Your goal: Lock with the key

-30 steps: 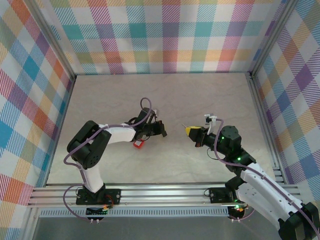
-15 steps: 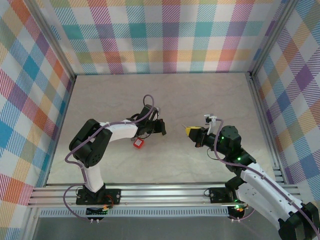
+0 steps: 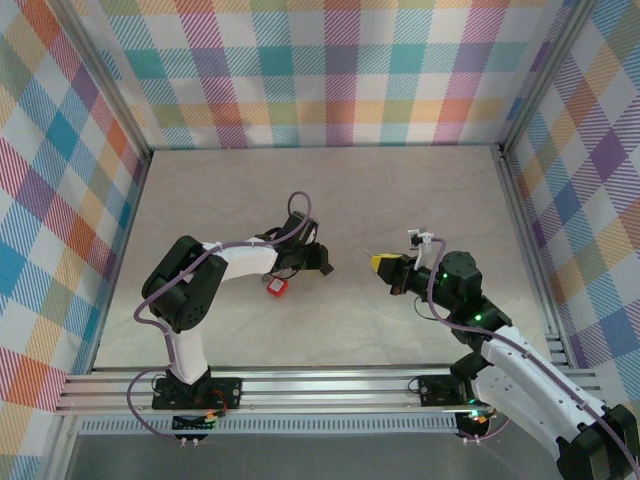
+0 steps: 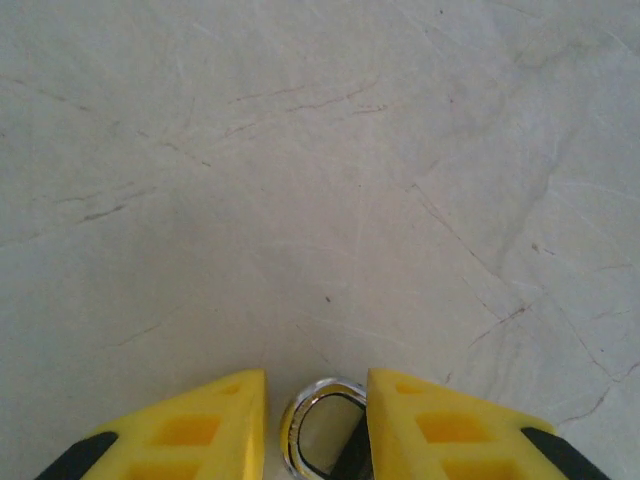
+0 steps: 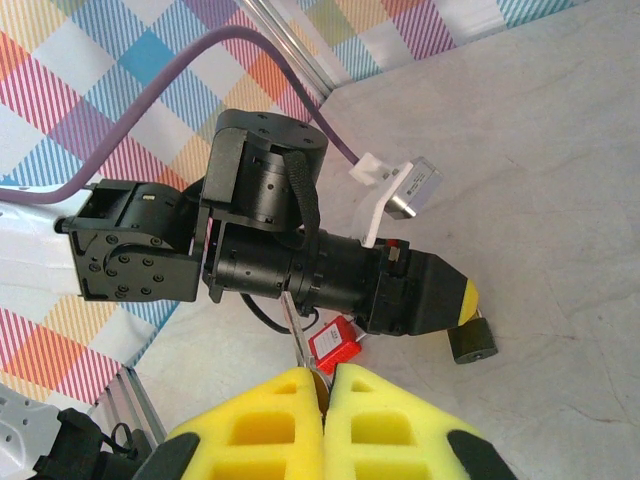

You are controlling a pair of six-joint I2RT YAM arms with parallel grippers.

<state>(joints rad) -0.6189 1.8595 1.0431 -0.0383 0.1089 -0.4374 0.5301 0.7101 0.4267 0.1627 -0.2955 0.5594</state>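
- Left gripper (image 4: pixel 315 388) — opening around one padlock (image 5: pixel 472 341).
- Right gripper (image 5: pixel 325 374) — closed on one key (image 5: pixel 294 328).
- One red item (image 3: pixel 277 288) lies on the table (image 3: pixel 400 190).

A pale, marble-patterned desk (image 3: pixel 400 200) spreads beneath and beyond both sets of jaws. In the left wrist view, faint dark veins and hairline scratches show on it ahead of the left jaws. 3 plaid walls enclose it: the back wall (image 3: pixel 330 70) far beyond the jaws, the left wall (image 3: pixel 50 200) outboard of the left jaws, and the right wall (image 3: pixel 590 180) outboard of the right jaws. All are checked in pink, orange, teal, purple and yellow. Aluminium posts (image 3: pixel 100 90) run along the wall corners, and aluminium rails (image 3: pixel 330 385) lie across the near edge, behind the jaws.
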